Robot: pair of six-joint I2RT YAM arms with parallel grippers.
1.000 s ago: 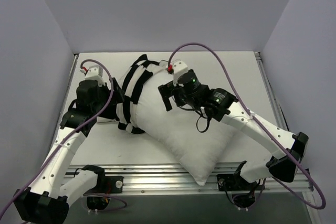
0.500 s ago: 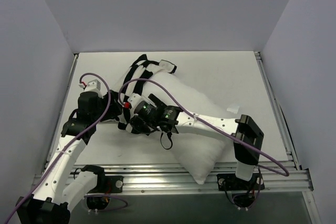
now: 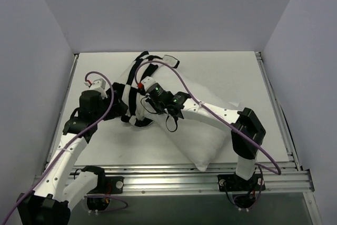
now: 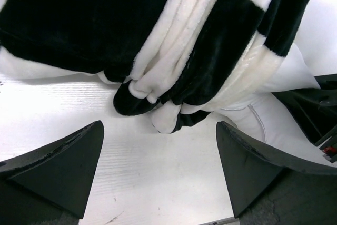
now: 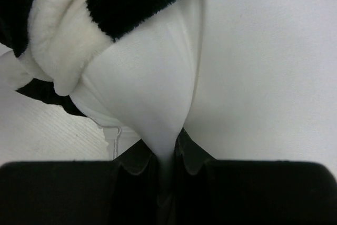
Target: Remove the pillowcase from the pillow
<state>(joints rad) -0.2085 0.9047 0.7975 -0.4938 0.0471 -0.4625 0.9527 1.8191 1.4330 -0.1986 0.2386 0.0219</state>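
Observation:
The white pillow (image 3: 202, 130) lies slanted across the table, its far-left end still inside the bunched black-and-white pillowcase (image 3: 132, 85). My right gripper (image 3: 142, 105) reaches over the pillow and is shut on a pinched fold of the pillow's white cloth (image 5: 158, 104), right beside the pillowcase edge (image 5: 58, 35); the jaws (image 5: 167, 154) nearly meet around the fold. My left gripper (image 3: 117, 97) hangs open just left of the bunch. In its own view the fingers (image 4: 63, 167) frame bare table, with pillowcase folds (image 4: 158, 35) ahead and a bit of the pillow (image 4: 274, 114).
The white table (image 3: 226, 72) is walled in on three sides by pale panels. A metal rail (image 3: 174, 175) with both arm bases runs along the near edge, and the pillow's lower corner overhangs it. Purple cables loop over both arms.
My right arm came down and slightly left over the pillow, beside the pillowcase, and shut on a fold of the pillow's cloth. The left arm shifted slightly toward the bunch.

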